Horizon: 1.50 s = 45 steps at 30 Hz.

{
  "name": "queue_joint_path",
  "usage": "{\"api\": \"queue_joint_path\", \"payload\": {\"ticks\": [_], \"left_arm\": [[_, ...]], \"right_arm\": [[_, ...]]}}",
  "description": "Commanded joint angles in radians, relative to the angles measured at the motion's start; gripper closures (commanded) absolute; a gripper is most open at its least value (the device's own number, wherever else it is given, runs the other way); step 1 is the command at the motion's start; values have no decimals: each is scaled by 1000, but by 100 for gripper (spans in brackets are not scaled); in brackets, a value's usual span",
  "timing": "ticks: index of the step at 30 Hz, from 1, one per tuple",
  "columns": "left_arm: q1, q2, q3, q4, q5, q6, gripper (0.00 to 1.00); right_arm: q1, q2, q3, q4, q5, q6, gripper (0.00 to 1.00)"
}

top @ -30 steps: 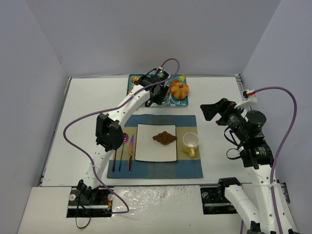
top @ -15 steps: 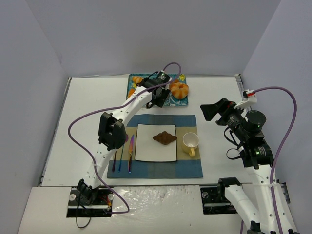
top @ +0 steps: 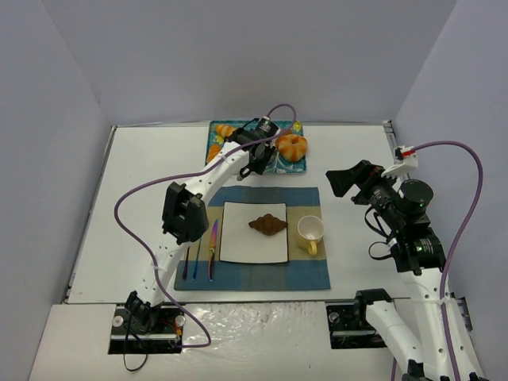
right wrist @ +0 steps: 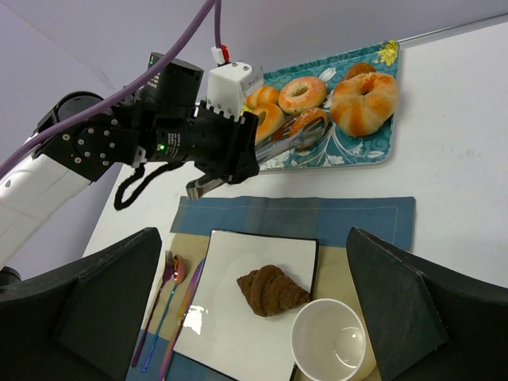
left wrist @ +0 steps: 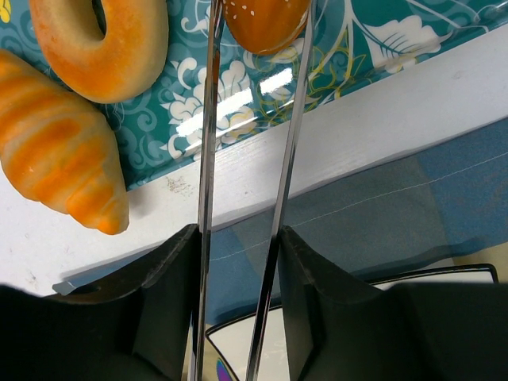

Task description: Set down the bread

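Closest to the arms lies a blue mat (top: 254, 276) on the white table (top: 135, 167). A white square plate (top: 238, 242) sits in the middle of the mat. A dark brown croissant (top: 267, 225) lies on the plate. A yellow cup (top: 310, 232) stands just to the right of the plate, and it is empty. A knife (top: 212, 250) and a spoon (right wrist: 178, 268) lie on the mat to the left of the plate.

The right gripper (top: 348, 180) hangs in the air off to the right of the mat. Its two fingers are wide apart and hold nothing.

Farther back, past the mat, is a teal tray (left wrist: 357, 40) with flowers on it. The left gripper (right wrist: 300, 136) reaches over the tray's near edge. The two long, thin metal arms of the tongs it holds press on a small bun (left wrist: 266, 20) with seeds on top, one arm on each side. I cannot tell if the bun touches the tray.

Left of the bun, a ring bread (left wrist: 99, 40) and an orange croissant (left wrist: 55, 159) lie on the tray. A big twisty roll (top: 292, 146) lies at the tray's right end.
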Motion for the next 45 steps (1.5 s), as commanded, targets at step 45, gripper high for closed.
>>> {"api": "queue_joint_path", "payload": {"ticks": [45], "left_arm": [[-271, -1110, -1086, 70, -202, -304, 76]], "right_arm": [[8, 69, -35, 157, -13, 5, 0]]}}
